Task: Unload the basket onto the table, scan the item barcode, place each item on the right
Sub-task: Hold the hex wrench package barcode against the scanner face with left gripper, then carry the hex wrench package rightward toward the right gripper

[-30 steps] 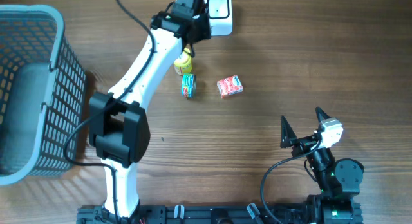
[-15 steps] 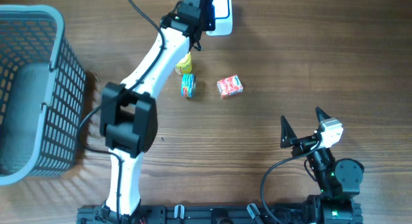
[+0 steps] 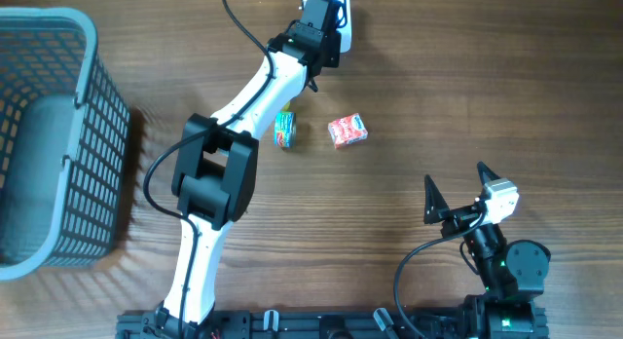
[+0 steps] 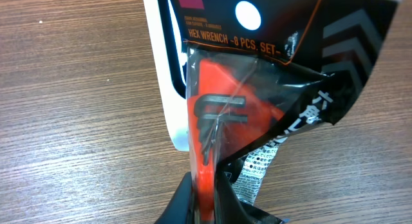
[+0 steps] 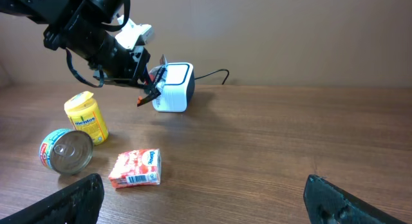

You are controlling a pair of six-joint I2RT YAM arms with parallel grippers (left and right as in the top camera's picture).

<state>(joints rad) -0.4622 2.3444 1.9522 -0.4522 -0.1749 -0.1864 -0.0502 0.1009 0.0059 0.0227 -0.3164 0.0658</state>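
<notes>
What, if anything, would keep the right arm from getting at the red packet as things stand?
Probably nothing, so likely yes: the right claw is open, only bare table lies between it and the red packet, and the left arm works beyond it at the scanner.

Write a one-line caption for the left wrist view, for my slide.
Shut left gripper holds a hex wrench pack close to the white scanner on the wooden table.
</notes>
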